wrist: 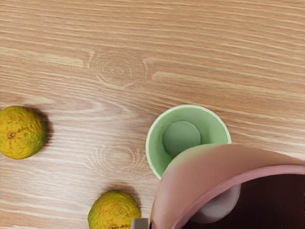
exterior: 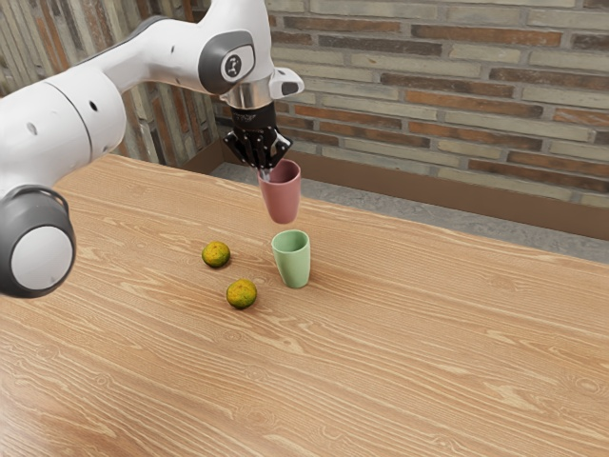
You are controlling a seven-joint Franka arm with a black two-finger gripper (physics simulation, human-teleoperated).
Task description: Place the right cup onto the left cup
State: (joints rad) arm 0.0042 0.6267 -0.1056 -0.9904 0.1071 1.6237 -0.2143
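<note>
Pink cup (exterior: pixel 283 198) is up off the table (exterior: pixel 428 333), roughly upright, open end up; my gripper (exterior: pixel 265 175) has it pinched by the wall near the rim. Green cup (exterior: pixel 293 262) stands upright on the wood, mouth up, two mottled orange fruits (exterior: pixel 216 254) (wrist: pixel 114 211) near it. Pink base looks above green mouth, but can't tell if centered; wrist view has pink covering part of the opening. Main risk: lowering off-center, so the base catches the green rim and tips or shoves that cup. Second: the grip is on one side only, so rim contact could swing the pink cup and jam it crooked. Letting go high would drop it askew. I'd judge alignment comes next, then a slow straight descent, releasing once it's seated. Fruits look a lesser worry, unless green slides into one.
</note>
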